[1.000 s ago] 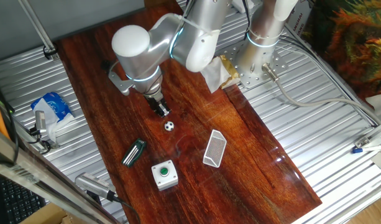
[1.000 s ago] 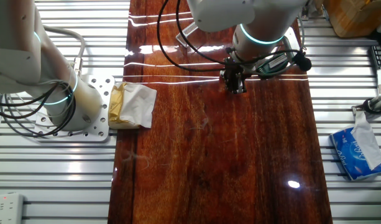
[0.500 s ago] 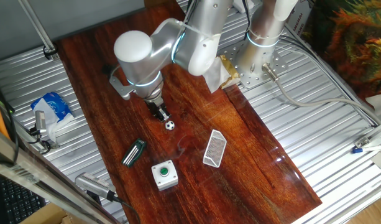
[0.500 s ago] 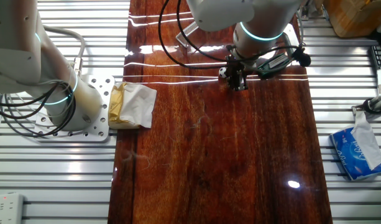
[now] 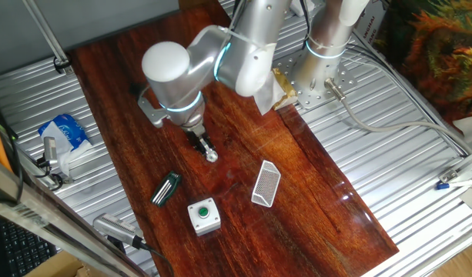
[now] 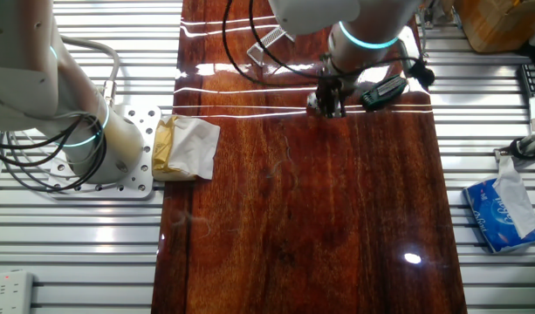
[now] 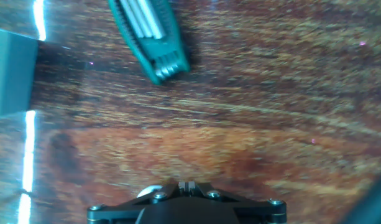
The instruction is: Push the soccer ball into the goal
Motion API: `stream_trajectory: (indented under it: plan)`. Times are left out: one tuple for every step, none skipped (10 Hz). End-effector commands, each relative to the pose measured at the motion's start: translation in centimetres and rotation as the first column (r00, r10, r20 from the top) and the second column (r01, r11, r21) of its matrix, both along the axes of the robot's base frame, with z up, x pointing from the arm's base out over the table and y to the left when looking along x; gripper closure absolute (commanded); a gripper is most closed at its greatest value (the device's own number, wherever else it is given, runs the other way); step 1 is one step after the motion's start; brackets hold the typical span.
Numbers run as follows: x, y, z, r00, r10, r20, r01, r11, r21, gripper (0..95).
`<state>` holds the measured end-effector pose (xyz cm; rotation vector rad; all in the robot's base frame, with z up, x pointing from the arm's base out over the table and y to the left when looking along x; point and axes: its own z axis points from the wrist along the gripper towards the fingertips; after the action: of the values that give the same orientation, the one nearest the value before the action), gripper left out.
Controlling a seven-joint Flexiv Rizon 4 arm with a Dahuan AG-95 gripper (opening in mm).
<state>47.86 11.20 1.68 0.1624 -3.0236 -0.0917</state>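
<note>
The soccer ball point(image 5: 211, 157) is a tiny white ball with black patches on the dark wooden table. My gripper point(image 5: 204, 148) is shut and empty, its tip low over the table and right against the ball's far-left side. In the hand view the shut fingertips point(image 7: 186, 185) are at the bottom edge and a white sliver of the ball point(image 7: 150, 191) shows just left of them. The goal point(image 5: 266, 184), a small white mesh frame, lies to the right of the ball, a short gap away. In the other fixed view the gripper point(image 6: 331, 103) is beside the ball point(image 6: 312, 104).
A white box with a green button point(image 5: 204, 216) stands near the table's front edge. A dark green-striped clip point(image 5: 165, 188) lies left of it, also in the hand view point(image 7: 150, 34). A tissue pack point(image 5: 65, 131) lies off the table's left side. My own arm's base point(image 5: 316, 73) stands at the back.
My gripper has moved level toward the ball, from a gap away to right against it. The ball has barely shifted. The goal has not moved.
</note>
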Motion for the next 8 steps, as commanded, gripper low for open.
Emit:
stream_trajectory:
  plan:
    - [-0.4,3.4,0.4,0.991,-0.130,-0.017,0.131,0.991,0.024,95.0]
    - [-0.5,4.4,0.8,0.986,-0.164,-0.023,0.165,0.986,0.024,95.0]
    - [-0.6,5.7,1.1,0.976,-0.215,-0.031,0.216,0.976,0.026,95.0]
    - [-0.6,5.7,1.1,0.975,-0.220,-0.033,0.221,0.975,0.028,95.0]
    - [-0.6,5.7,1.2,0.973,-0.227,-0.034,0.228,0.973,0.032,95.0]
    - [-0.6,5.6,1.3,0.976,-0.216,-0.031,0.217,0.976,0.026,95.0]
    - [-0.6,5.4,1.4,0.978,-0.208,-0.030,0.208,0.978,0.025,95.0]
    - [-0.7,4.7,1.7,0.982,-0.184,-0.031,0.185,0.982,0.023,95.0]
